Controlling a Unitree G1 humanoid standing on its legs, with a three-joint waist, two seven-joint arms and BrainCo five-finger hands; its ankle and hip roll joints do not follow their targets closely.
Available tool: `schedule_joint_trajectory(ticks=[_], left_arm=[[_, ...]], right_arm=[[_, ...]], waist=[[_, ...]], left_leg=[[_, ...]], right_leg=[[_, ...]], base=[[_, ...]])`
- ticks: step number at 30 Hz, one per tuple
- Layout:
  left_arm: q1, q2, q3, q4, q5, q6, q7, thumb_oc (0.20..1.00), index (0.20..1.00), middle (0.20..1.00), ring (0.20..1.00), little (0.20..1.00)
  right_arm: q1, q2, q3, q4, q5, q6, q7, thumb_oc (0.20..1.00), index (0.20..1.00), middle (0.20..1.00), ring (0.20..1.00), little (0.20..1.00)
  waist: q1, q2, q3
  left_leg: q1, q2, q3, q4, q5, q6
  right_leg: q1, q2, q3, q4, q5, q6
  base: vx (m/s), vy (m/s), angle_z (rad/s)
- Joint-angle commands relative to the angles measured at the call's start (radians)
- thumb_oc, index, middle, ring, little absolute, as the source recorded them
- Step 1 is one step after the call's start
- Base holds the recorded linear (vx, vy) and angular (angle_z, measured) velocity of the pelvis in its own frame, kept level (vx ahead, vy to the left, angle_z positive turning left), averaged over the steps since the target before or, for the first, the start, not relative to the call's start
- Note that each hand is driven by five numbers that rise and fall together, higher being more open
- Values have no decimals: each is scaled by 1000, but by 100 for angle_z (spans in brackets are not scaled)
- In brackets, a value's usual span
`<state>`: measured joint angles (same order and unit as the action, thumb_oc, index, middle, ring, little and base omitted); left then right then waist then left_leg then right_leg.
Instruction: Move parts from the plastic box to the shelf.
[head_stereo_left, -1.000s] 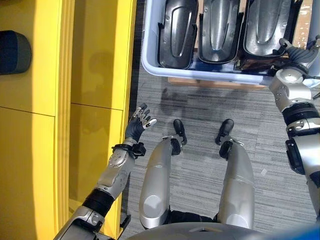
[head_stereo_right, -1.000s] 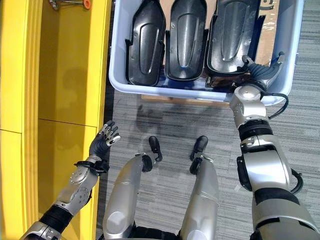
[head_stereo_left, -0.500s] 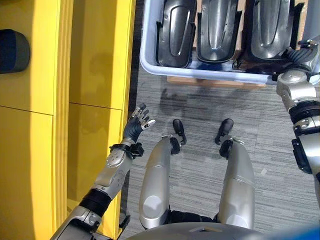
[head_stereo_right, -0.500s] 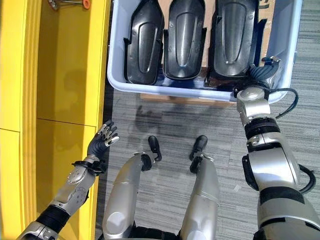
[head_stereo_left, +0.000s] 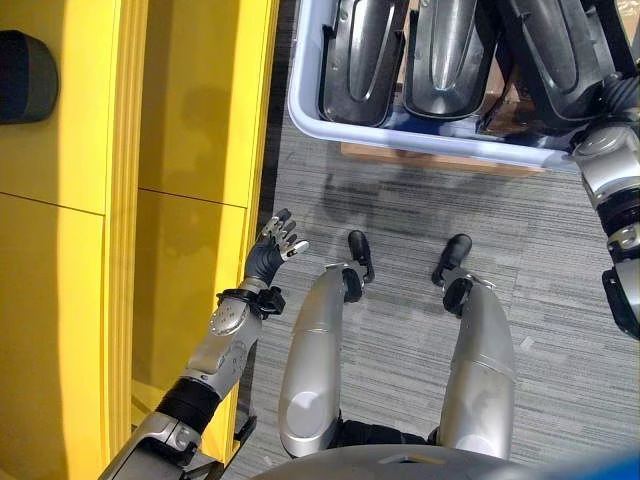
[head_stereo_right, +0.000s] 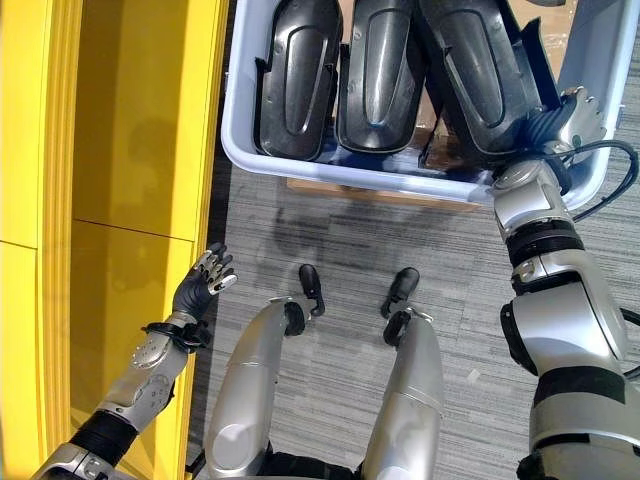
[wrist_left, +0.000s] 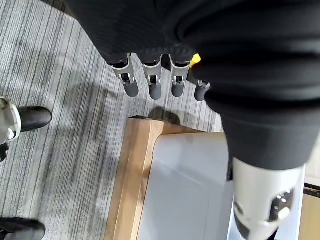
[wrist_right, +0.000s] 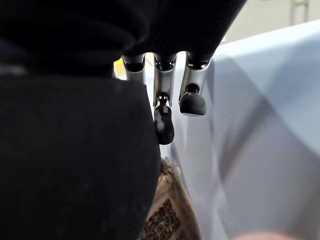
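Observation:
A pale blue plastic box (head_stereo_right: 350, 172) stands on the floor ahead and holds three black moulded parts side by side. The left part (head_stereo_right: 298, 80) and the middle part (head_stereo_right: 380, 70) stand straight. The right part (head_stereo_right: 485, 70) leans, its top towards the middle one. My right hand (head_stereo_right: 553, 128) is at that part's near end in the box's right corner, with fingers (wrist_right: 162, 107) down between the part and the box wall, gripping it. My left hand (head_stereo_left: 272, 248) hangs open beside the yellow shelf (head_stereo_left: 190, 150), fingers (wrist_left: 150, 82) straight and holding nothing.
One dark part (head_stereo_left: 22, 62) lies on the shelf at the far left. The box rests on a wooden board (head_stereo_left: 440, 158) over grey carpet. Brown cardboard (head_stereo_right: 552, 28) shows inside the box at the right.
The right hand has gone deeper into the box's right corner, and the right part has tipped from straight to slanted. The left hand has stayed put.

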<state>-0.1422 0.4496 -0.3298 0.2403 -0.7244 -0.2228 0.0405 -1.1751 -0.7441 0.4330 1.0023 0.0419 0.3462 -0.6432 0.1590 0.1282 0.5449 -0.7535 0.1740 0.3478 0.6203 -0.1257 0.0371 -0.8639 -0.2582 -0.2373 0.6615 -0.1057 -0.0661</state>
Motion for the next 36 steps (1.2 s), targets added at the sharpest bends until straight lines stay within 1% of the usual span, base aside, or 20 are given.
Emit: schedule_joint_trajectory(ticks=[1,2,3,5,6,7,8,9,10,11,13,17,19,23,25,26,30,32,34,36], left_arm=[[25,25,1,-23,5,-47,-33,1000,1000,1000,1000,1000],[27,24,-1,-26,2,-48,-34,1000,1000,1000,1000,1000],[27,24,-2,-25,3,-48,-35,1000,1000,1000,1000,1000],[30,20,-3,-22,9,-54,-38,1000,1000,1000,1000,1000],[31,20,-4,-21,6,-57,-36,1000,1000,1000,1000,1000],[32,19,-3,-23,4,-58,-35,1000,1000,1000,1000,1000],[32,19,-4,-24,-1,-59,-32,1000,1000,1000,1000,1000],[33,14,-2,-25,4,-58,-29,1000,1000,1000,1000,1000],[41,7,3,-26,3,-58,-28,1000,1000,1000,1000,1000],[42,6,3,-25,1,-59,-30,1000,1000,1000,1000,1000],[48,-4,10,-31,-14,-63,-39,1000,1000,1000,1000,1000],[56,-11,16,-37,8,-61,-37,1000,1000,1000,1000,1000],[59,-10,20,-41,13,-53,-29,1000,1000,1000,1000,1000],[69,-9,24,-47,13,-44,-19,1000,1000,1000,1000,1000],[84,-7,30,-42,13,-46,-31,1000,1000,1000,1000,1000],[91,-5,32,-38,26,-42,-39,1000,1000,1000,1000,1000],[96,-1,30,-41,43,-36,-44,1000,1000,1000,1000,1000],[99,3,28,-35,40,-44,-50,1000,1000,1000,1000,1000],[102,4,28,-39,39,-41,-42,1000,1000,1000,1000,1000],[104,2,29,-38,39,-41,-35,1000,1000,1000,1000,1000]], right_arm=[[39,41,25,62,107,-14,-13,200,200,200,200,200],[53,49,7,76,161,-52,-44,200,200,200,200,200],[56,50,5,78,179,-63,-56,200,200,200,200,200],[72,56,-18,80,259,-128,-86,200,200,200,200,200],[80,62,-40,79,322,-201,-104,200,200,200,200,200],[85,67,-59,71,350,-244,-115,200,200,200,200,200],[95,72,-83,63,351,-278,-115,200,200,200,200,200],[118,83,-128,30,340,-361,-138,200,200,200,200,200],[147,95,-168,-18,326,-402,-153,200,200,200,200,200],[151,97,-171,-22,325,-406,-159,200,200,200,200,200],[179,107,-206,-77,281,-451,-193,200,200,200,200,200],[205,111,-234,-162,175,-467,-250,200,200,200,200,200],[219,110,-246,-214,116,-448,-271,200,200,200,200,200],[233,102,-258,-295,67,-444,-284,200,200,200,200,200],[248,94,-270,-330,36,-440,-280,200,200,200,200,200],[254,91,-279,-344,48,-455,-259,200,200,200,200,200],[262,87,-286,-354,74,-456,-230,200,200,200,200,200],[262,85,-290,-354,105,-456,-210,200,200,200,200,200],[265,86,-293,-347,146,-461,-186,200,200,200,200,200],[275,104,-302,-340,229,-471,-132,200,200,200,200,200]], waist=[[17,74,-25],[17,76,-25],[17,75,-25],[16,75,-25],[14,75,-25],[12,74,-25],[9,73,-25],[2,70,-25],[-7,66,-25],[-7,66,-25],[-19,59,-25],[-31,50,-25],[-38,45,-25],[-48,33,-25],[-51,25,-25],[-52,16,-25],[-50,9,-25],[-49,7,-25],[-49,6,-25],[-50,5,-25]], left_leg=[[-52,9,-158,-86,69,-77],[-50,10,-158,-87,68,-77],[-50,10,-158,-86,68,-77],[-43,10,-157,-89,68,-77],[-35,11,-156,-94,69,-78],[-29,11,-154,-97,69,-79],[-19,10,-153,-102,69,-80],[7,10,-146,-118,72,-84],[39,12,-137,-136,76,-87],[43,12,-136,-138,77,-88],[89,12,-124,-170,83,-91],[152,12,-110,-211,94,-96],[193,11,-101,-234,99,-99],[272,10,-89,-274,108,-104],[322,6,-86,-293,111,-106],[360,6,-84,-307,114,-108],[399,4,-85,-317,117,-107],[418,1,-87,-321,119,-107],[439,-1,-89,-326,120,-108],[471,-3,-88,-340,125,-109]], right_leg=[[3,-36,-7,175,-102,79],[5,-36,-9,176,-102,79],[5,-36,-9,176,-102,79],[12,-34,-9,171,-100,79],[19,-31,-8,165,-99,79],[24,-29,-8,160,-99,80],[31,-27,-6,155,-98,81],[52,-20,-3,138,-95,84],[76,-12,3,122,-92,87],[79,-11,4,121,-91,87],[115,-4,8,94,-88,91],[168,8,13,54,-80,95],[202,14,15,33,-76,98],[272,20,16,-8,-70,102],[321,23,12,-32,-66,102],[357,23,8,-45,-64,103],[399,18,4,-49,-67,102],[420,15,-2,-49,-69,100],[441,13,-6,-53,-68,100],[471,13,-9,-66,-67,100]], base=[[-8,-11,4],[-6,-11,3],[0,0,0],[0,0,0],[0,0,0],[0,0,0],[0,0,0],[-16,22,-3],[-13,20,-5],[-10,16,-7],[-12,12,-5],[-9,3,-6],[2,14,-6],[10,14,-4],[17,-1,-1],[35,-8,-1],[0,0,0],[0,0,0],[43,21,2],[47,31,3]])
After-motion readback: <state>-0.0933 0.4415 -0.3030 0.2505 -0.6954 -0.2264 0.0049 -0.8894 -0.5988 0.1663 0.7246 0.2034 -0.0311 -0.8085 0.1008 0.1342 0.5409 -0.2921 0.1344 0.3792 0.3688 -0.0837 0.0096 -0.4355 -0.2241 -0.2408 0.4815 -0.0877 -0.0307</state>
